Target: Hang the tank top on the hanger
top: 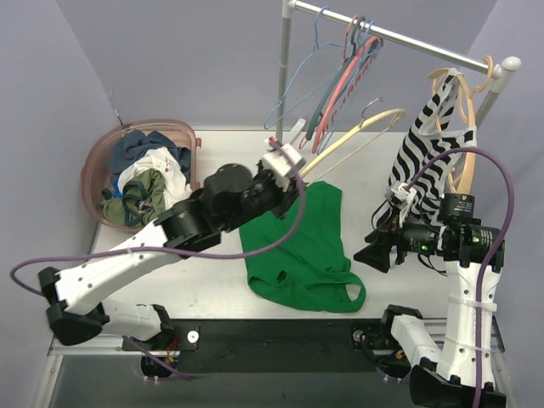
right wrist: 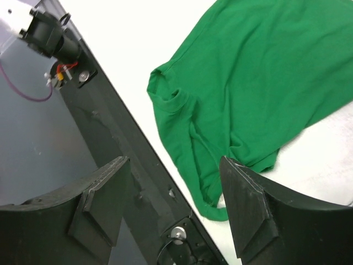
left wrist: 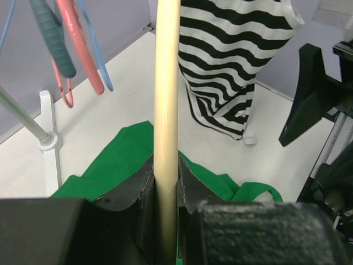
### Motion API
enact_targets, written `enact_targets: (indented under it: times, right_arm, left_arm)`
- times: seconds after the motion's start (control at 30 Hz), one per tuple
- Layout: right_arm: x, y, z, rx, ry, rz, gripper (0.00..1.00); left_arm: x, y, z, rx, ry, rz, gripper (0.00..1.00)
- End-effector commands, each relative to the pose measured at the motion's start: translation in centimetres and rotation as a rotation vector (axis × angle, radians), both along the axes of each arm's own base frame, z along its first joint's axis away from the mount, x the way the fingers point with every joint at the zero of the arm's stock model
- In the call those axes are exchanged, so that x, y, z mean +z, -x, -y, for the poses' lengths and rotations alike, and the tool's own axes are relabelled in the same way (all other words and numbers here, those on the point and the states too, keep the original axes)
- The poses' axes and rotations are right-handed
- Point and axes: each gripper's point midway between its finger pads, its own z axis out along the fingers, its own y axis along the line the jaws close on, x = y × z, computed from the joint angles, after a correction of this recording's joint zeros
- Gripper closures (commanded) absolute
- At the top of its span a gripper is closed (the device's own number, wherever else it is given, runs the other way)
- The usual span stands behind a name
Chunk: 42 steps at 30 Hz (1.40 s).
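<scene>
Lying flat on the white table (top: 212,289) just beyond the arm bases, the bright green sleeveless knit tank top (top: 297,246) was spread between both arms. The right wrist view showed the right gripper (right wrist: 172,163) released, jaws apart and empty, above the garment's straps. The left wrist view showed the left gripper (left wrist: 165,182) clenched on the pale cream arched hanger (left wrist: 166,83), raised over the top. Farthest back hung a zebra-striped top (left wrist: 231,66).

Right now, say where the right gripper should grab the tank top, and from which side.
Probably the near-right shoulder strap, from above on the right: the tank top lies flat, and the open right gripper hovers beside that end.
</scene>
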Motion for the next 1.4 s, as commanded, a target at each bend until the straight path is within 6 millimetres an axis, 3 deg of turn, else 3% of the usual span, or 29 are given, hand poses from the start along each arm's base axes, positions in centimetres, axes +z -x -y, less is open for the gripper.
enact_targets:
  times: [0.0,0.03,0.07,0.1,0.17,0.2,0.23,0.3,0.33,0.37,0.43,0.63,0.77,0.9,1.07,1.23,1.27,1.37]
  right_arm:
    - [0.6,2.0,-1.0,0.090,0.020,-0.026,0.34]
    - [0.7,2.3,-1.3,0.099,0.016,-0.041,0.34]
    - [0.7,2.2,-1.5,0.101,0.010,-0.055,0.34]
    - [0.8,1.5,-1.7,0.098,0.010,-0.035,0.34]
    - [1.1,1.4,-2.6,0.089,-0.025,-0.085,0.35]
    - [1.4,0.6,-3.1,0.103,-0.042,-0.065,0.35]
    - [1.7,0.5,-3.5,0.102,-0.063,-0.088,0.35]
    - [1.6,-0.3,-3.7,0.102,-0.068,-0.134,0.35]
    - [1.9,-0.7,-3.8,0.102,-0.064,-0.136,0.35]
    - [1.8,-0.9,-4.2,0.100,-0.071,-0.185,0.35]
    - [2.0,-1.6,-4.9,0.105,-0.092,-0.203,0.35]
    - [0.7,-3.7,-6.7,0.028,-0.090,-0.344,0.33]
    - [0.0,-4.8,-8.1,0.019,-0.026,-0.361,0.30]
    - [1.5,-5.7,-10.1,0.012,-0.004,-0.330,0.25]
    - [2.0,-7.4,-13.4,-0.053,0.044,-0.352,0.23]
    - [3.7,-10.1,-16.3,-0.138,0.112,-0.225,0.20]
    - [3.5,-10.1,-17.4,-0.141,0.121,-0.218,0.19]
    - [3.3,-12.0,-18.4,-0.222,0.143,-0.183,0.18]
  left_arm:
    - [0.9,3.0,-4.1,-0.035,0.091,0.047,1.00]
    - [-0.3,3.2,-4.8,-0.027,0.077,0.032,1.00]
    - [-0.3,3.9,-6.4,-0.017,0.099,0.030,1.00]
    - [-4.1,4.1,-6.9,-0.002,0.038,-0.004,1.00]
    - [-5.5,4.8,-8.9,0.024,0.043,-0.011,1.00]
    - [-8.2,4.9,-9.6,0.050,0.000,-0.025,1.00]
    - [-9.4,5.1,-10.2,0.062,-0.016,-0.028,1.00]
    - [-10.0,5.8,-11.5,0.084,-0.003,-0.010,1.00]
    - [-12.0,6.1,-11.8,0.085,-0.032,-0.016,1.00]
    - [-11.7,6.5,-12.3,0.085,-0.006,0.007,1.00]
    - [-13.4,7.0,-12.5,0.094,-0.029,0.018,1.00]
    - [-14.5,6.4,-13.2,0.276,-0.080,0.083,1.00]
    - [-14.0,5.5,-14.1,0.458,0.002,0.101,1.00]
    - [-13.4,4.6,-15.0,0.585,0.067,0.098,1.00]
    - [-14.1,3.4,-15.8,0.809,-0.004,0.134,1.00]
    - [-14.6,3.3,-15.2,0.866,0.031,0.127,1.00]
    - [-14.8,3.4,-15.2,0.869,0.041,0.122,1.00]
    - [-14.9,3.6,-14.6,0.861,0.078,0.107,1.00]
